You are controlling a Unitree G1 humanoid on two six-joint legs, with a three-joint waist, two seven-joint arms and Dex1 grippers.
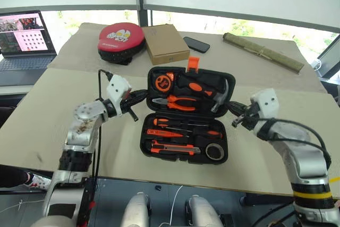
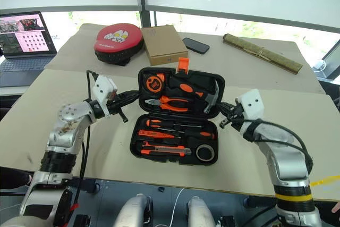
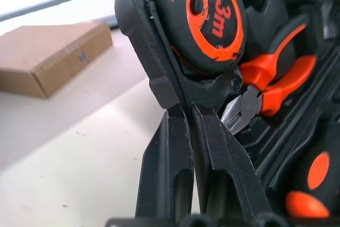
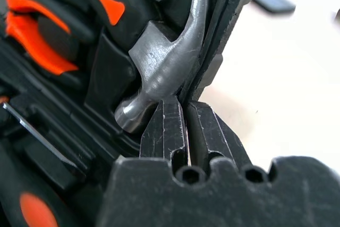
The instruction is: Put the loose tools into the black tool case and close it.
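**Tools pinched on both edges of the open case**

Left tool (image 1: 139, 97) sits at the nine o'clock edge of the black tool case (image 1: 187, 115), its fingers (image 3: 223, 168) squeezed nearly together on the thin rim of the far half, just beside the tape measure (image 3: 215, 17). Right tool (image 1: 234, 115) mirrors it at the three o'clock edge — fingers almost touching, nipping the rim next to the hammer (image 4: 170, 51) head.

The case lies open in the middle of the tabletop (image 1: 69, 131), hinge running nine to three, the far half tilted up a little with its orange latch (image 1: 193, 63) standing at twelve o'clock. Pliers (image 1: 178, 102) rest in the far half between tape measure and hammer. In the near half lie the loose tools — long-shafted screwdrivers (image 1: 183, 123), a thin orange tester screwdriver (image 1: 159, 132) and the utility knife (image 1: 172, 148) along the six o'clock edge.

Beyond the case, at about eleven o'clock, stand a cardboard box (image 1: 166, 42) and a round red-and-black pad (image 1: 121, 40); a phone (image 1: 196, 44) lies at twelve, a long rolled bundle (image 1: 263, 51) at two, and a laptop (image 1: 25, 38) at ten.
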